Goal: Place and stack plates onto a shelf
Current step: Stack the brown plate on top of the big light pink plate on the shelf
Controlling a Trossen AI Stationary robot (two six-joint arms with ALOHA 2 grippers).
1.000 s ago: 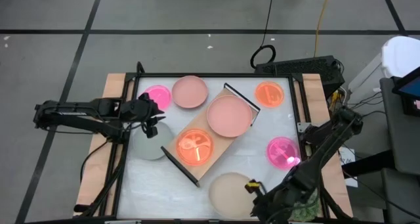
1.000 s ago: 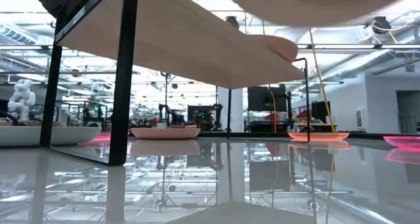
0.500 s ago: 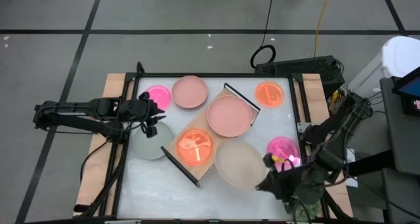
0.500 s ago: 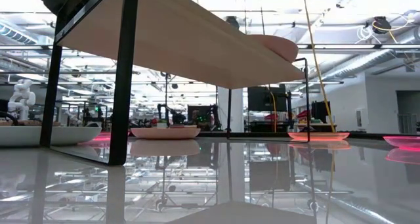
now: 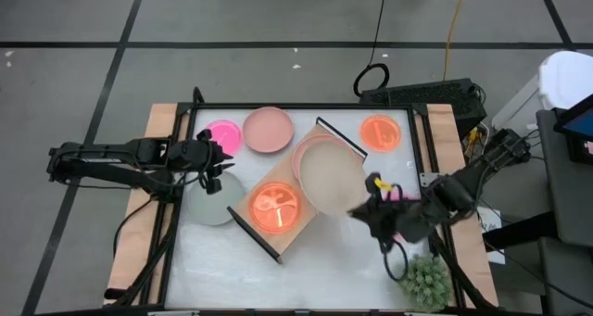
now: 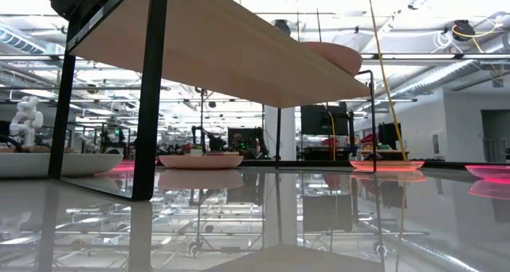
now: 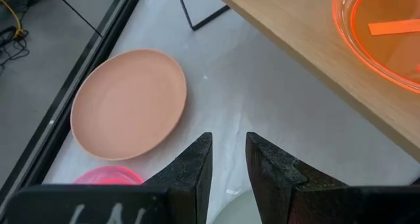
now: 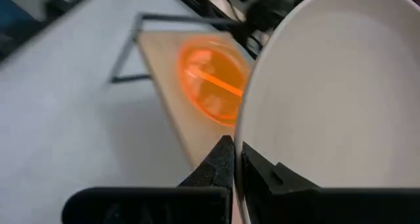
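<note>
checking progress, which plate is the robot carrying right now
The beige plate, clamped at its rim by the right pincer and held above the dusty pink plate on the shelf. All the other plates lie flat, ungripped.

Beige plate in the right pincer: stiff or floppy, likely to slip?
Likely stiff: the beige plate keeps its round shape though the right pincer pinches only its rim. That edge-only hold on a smooth surface could let it slip or pivot. It seems light enough, carried above the shelf.
</note>
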